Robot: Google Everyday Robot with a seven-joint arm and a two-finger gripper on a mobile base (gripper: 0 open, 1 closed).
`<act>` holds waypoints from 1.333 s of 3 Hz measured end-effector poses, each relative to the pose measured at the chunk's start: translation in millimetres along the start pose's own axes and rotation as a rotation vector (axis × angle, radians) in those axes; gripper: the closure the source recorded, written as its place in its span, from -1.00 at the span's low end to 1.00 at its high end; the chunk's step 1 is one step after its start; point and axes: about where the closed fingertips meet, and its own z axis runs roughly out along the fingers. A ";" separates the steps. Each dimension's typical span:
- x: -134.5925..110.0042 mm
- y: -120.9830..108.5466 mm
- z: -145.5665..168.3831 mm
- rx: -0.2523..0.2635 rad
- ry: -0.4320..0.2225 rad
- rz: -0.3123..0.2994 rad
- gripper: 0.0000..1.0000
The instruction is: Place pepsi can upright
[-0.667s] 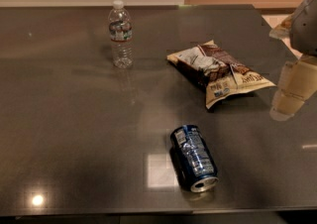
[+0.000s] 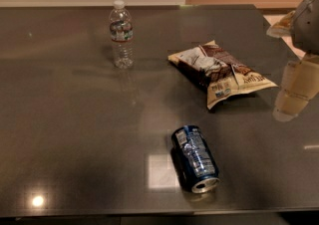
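Observation:
The pepsi can, dark blue with a silver end, lies on its side on the dark table, near the front edge. Its silver top points toward the camera and slightly right. My gripper shows as cream-coloured parts at the right edge of the view, above the table. It is to the right of and beyond the can, well apart from it, and holds nothing that I can see.
A clear plastic water bottle with a white cap stands upright at the back left. A brown and white snack bag lies flat between the can and the table's far right corner. The table's right edge runs near the gripper.

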 end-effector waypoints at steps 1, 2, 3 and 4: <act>-21.1 12.8 -1.3 -0.044 -0.042 -0.131 -1.00; -43.7 29.9 -1.3 -0.087 -0.078 -0.293 -1.00; -60.1 46.4 1.8 -0.127 -0.107 -0.440 -1.00; -77.2 71.0 5.6 -0.159 -0.130 -0.634 -1.00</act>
